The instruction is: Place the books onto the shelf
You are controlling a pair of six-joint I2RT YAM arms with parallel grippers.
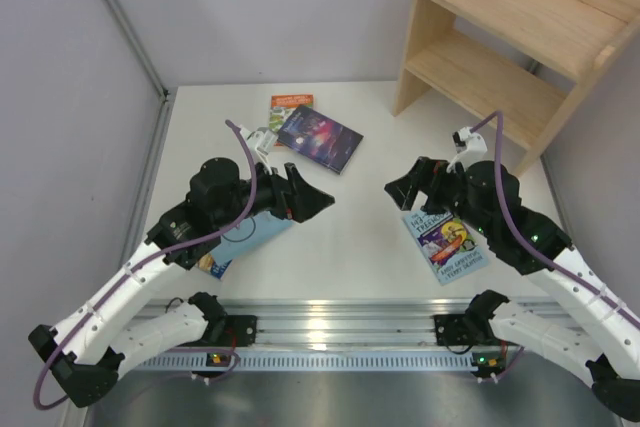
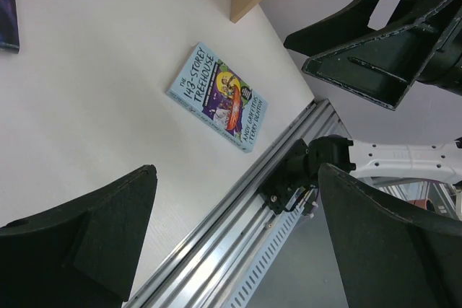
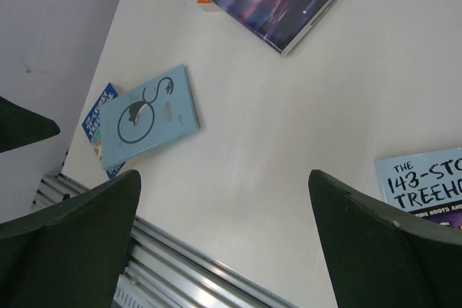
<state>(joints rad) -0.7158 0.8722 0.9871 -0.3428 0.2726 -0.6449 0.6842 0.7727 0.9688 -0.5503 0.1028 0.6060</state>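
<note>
While both arms are kept bent high over the counter (image 1: 360,247), wrists turned inward to face each other, the left fingers (image 1: 316,201) and the right fingers (image 1: 400,187) are held spread wide, and nothing is gripped. All five books are laid flat on the counter. The galaxy book (image 1: 320,137) is overlapped onto the orange book (image 1: 290,102). The light-blue book (image 1: 258,233) is stacked on a blue illustrated book (image 1: 213,265) under the left arm. The Treehouse book (image 1: 448,245) is partly covered by the right arm. The shelf (image 1: 510,37) is set at the far right corner.
</note>
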